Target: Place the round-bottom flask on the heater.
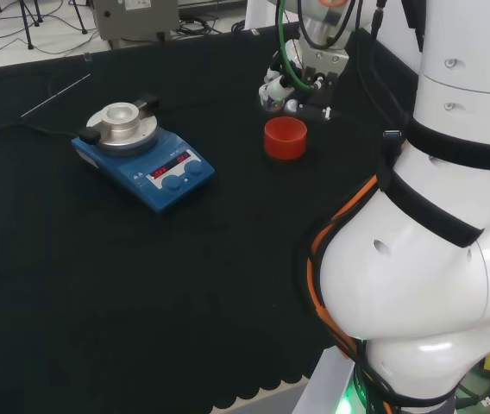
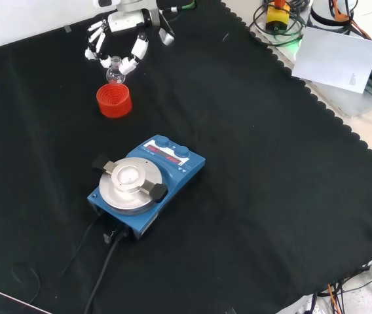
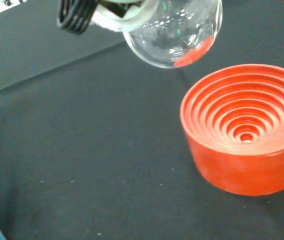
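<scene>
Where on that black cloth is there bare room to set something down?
Bare cloth spreads right of the blue heater in the front view, out to the scalloped edge. It's crowded at top left, where the hand holds the clear round-bottom flask above the red ribbed stand.

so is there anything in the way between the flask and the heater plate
Nothing visible blocks it. The hand holds the round-bottom flask lifted off the red ribbed stand. In the front view, bare black cloth lies between that stand and the heater, and the heater's metal top plate has just a round metal holder on it.
</scene>
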